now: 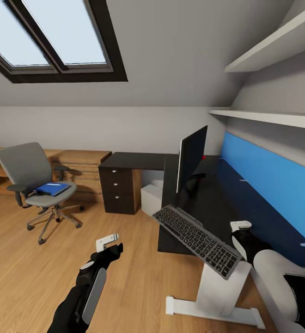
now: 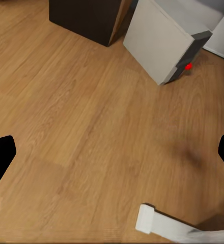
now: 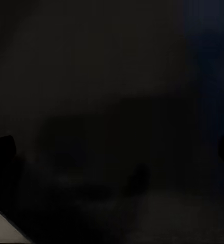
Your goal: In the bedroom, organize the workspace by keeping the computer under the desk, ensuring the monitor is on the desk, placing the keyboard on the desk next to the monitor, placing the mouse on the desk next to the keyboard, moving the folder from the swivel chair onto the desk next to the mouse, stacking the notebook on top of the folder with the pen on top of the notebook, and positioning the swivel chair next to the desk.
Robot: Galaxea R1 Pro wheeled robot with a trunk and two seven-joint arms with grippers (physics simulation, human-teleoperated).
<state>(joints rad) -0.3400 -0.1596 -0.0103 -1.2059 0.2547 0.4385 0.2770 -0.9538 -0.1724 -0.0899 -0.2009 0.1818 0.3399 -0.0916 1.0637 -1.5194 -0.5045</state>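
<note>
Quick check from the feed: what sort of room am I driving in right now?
Most likely an attic room set up as a home office: a skylight in the sloped ceiling, a black desk with a monitor and keyboard, and a swivel chair on the wood floor.
</note>
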